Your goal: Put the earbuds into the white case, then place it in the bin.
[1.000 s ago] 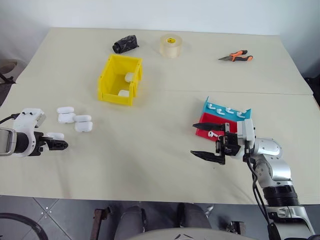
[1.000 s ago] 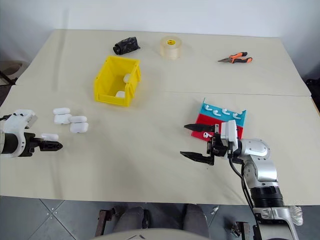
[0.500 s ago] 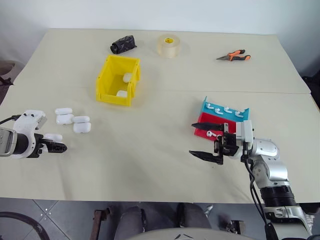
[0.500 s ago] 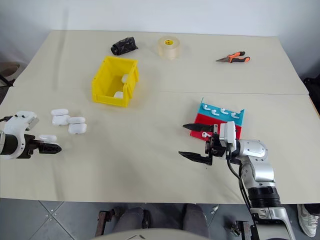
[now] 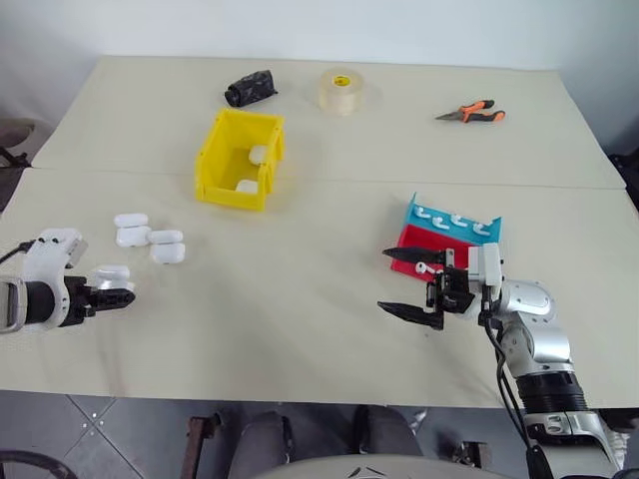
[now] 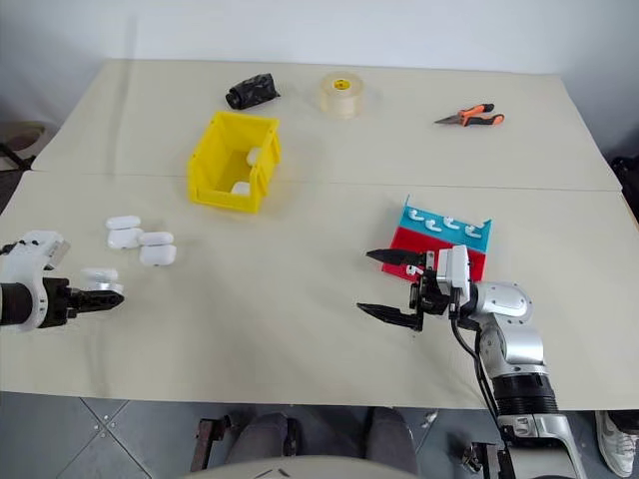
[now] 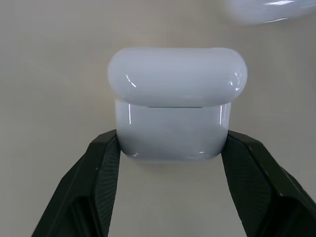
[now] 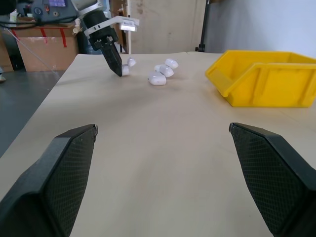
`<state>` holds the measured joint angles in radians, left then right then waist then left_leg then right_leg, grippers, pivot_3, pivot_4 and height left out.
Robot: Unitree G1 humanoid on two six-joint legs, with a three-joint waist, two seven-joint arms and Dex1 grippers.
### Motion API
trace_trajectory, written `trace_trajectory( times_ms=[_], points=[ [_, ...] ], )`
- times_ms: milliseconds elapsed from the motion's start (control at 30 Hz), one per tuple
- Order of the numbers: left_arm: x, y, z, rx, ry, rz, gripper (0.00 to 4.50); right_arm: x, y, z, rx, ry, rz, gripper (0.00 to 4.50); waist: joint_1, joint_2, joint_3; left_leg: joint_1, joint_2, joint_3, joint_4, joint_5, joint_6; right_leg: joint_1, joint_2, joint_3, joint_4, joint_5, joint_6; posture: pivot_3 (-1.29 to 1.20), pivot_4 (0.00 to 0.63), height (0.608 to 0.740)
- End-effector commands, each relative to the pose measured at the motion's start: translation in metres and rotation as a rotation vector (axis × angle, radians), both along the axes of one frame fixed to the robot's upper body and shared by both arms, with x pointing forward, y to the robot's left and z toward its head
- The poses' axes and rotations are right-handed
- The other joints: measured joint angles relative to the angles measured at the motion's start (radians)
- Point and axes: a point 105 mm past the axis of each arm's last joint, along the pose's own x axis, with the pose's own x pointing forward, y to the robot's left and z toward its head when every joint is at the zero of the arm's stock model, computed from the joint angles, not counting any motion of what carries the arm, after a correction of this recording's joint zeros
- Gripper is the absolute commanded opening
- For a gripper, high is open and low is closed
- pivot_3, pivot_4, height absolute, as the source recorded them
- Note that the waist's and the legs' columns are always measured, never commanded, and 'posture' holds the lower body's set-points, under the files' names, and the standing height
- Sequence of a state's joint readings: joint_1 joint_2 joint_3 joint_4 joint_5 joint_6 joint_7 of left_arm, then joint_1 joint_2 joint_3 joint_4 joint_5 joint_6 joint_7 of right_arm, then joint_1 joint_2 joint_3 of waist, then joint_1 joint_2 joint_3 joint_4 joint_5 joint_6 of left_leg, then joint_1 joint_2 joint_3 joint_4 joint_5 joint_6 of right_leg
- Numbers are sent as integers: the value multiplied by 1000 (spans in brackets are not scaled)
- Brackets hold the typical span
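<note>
One white case (image 7: 173,98), lid open, rests on the table at the near left, and my left gripper (image 5: 115,295) is shut on its lower half, a black finger (image 7: 101,163) pressed to each side. Two more white cases (image 5: 150,238) lie just beyond it. The yellow bin (image 5: 208,155) stands further back with two white cases (image 5: 258,154) inside. Several earbuds (image 5: 454,220) sit in a blue and red tray (image 5: 409,238) on the right. My right gripper (image 5: 384,279) hovers open beside that tray, pointing left, with nothing between its fingers.
Along the far side of the table lie a crumpled black object (image 5: 250,88), a roll of tape (image 5: 340,91) and orange-handled pliers (image 5: 471,112). Bare tabletop stretches between the two grippers.
My left gripper has closed from wide open onto the white case and shifted slightly. The right arm has stayed still.
</note>
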<state>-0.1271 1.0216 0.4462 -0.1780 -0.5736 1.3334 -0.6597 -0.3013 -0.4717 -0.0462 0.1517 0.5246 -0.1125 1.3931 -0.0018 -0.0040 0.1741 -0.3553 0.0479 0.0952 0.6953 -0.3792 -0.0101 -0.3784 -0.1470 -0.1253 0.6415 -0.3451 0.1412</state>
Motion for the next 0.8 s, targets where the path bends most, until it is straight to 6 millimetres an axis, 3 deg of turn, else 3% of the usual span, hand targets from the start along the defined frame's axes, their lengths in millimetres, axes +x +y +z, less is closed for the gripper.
trace_trajectory(
  times_ms=[33,167,300,533,800],
  points=[
    [-6,-36,39,-40,-349,-280,2724,0,-14,6,-20,-30,-42,4500,1,0,0,0,0,0,1,-1,0,0,0,0,0,0,0,0,150,740],
    [-15,-75,50,-102,-617,-503,2724,1,-23,9,-37,-30,-75,4500,1,0,0,-1,1,-1,2,-1,0,1,0,-1,-2,0,0,0,150,740],
    [-16,-105,44,-101,-743,-652,2724,0,-33,13,-55,-35,-109,4500,0,0,0,-1,0,-1,2,-1,0,1,0,-1,-2,0,0,0,150,740],
    [-7,-175,44,-199,-1071,-946,2724,-15,-67,19,-114,-43,-265,4500,17,-1,0,-1,0,-1,3,-2,1,2,0,-2,-2,1,1,0,150,740],
    [-17,-223,20,-400,-1115,-1180,2724,-51,-106,23,-195,-16,-453,4500,26,0,0,-1,0,1,3,-2,2,2,0,-3,-5,1,2,0,150,740]
  ],
)
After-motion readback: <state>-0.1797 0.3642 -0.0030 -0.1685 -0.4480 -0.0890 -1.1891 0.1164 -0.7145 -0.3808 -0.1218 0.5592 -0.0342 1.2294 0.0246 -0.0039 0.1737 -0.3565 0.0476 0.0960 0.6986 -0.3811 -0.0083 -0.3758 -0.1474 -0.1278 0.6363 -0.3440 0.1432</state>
